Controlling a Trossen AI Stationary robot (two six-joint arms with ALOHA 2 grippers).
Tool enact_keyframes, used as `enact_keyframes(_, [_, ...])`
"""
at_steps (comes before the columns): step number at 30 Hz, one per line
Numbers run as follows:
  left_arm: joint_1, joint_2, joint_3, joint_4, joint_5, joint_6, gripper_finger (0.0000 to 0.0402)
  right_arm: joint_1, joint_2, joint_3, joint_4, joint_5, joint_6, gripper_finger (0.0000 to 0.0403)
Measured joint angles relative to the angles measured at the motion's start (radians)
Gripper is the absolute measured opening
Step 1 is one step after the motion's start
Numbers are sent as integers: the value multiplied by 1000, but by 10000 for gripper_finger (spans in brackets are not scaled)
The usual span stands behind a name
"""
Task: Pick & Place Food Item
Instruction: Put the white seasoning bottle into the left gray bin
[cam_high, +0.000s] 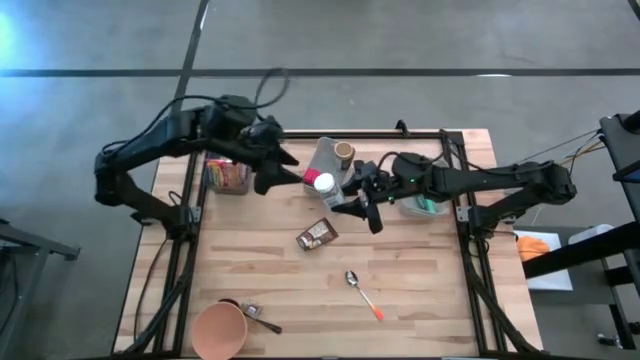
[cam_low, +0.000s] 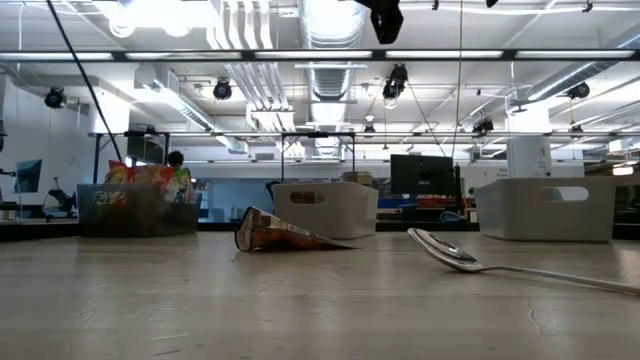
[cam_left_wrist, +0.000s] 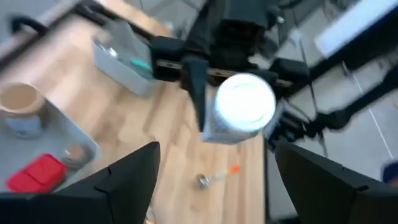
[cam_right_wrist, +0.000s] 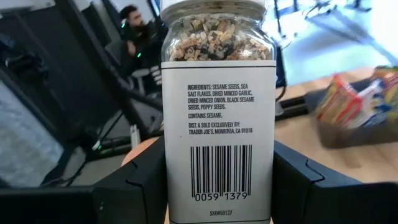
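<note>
I am holding the seasoning jar (cam_right_wrist: 217, 112) in my right gripper (cam_right_wrist: 217, 180), its two dark fingers clamping the jar's lower sides; the label lists sesame seeds, garlic and onion flakes, and a white lid caps it. In the high view the right gripper (cam_high: 352, 196) is hanging over the middle of the table, just beside the grey tray (cam_high: 326, 160) at the far edge, with the jar (cam_high: 323, 186) up off the wood. My left gripper (cam_high: 283, 166) is facing the jar from the other side, jaws spread wide and holding nothing; from its wrist camera I am looking straight at the jar's white lid (cam_left_wrist: 245, 102). A brown snack packet (cam_high: 316, 234) is lying on the table nearer me, and a spoon (cam_high: 362, 292) with an orange handle tip nearer still. A bin of snack bags (cam_high: 227, 176) is sitting under the left arm.
</note>
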Motion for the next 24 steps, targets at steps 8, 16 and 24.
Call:
enact_keyframes(8, [2,144,142,-156,58,85,321,-1,55,0,-4,-43,11,189])
enact_keyframes(16, [-1,211,138,-150,125,108,321,-1,85,0,-7,-71,23,189])
enact_keyframes(24, [-2,223,137,-149,166,143,321,-3,93,0,1,-73,21,189])
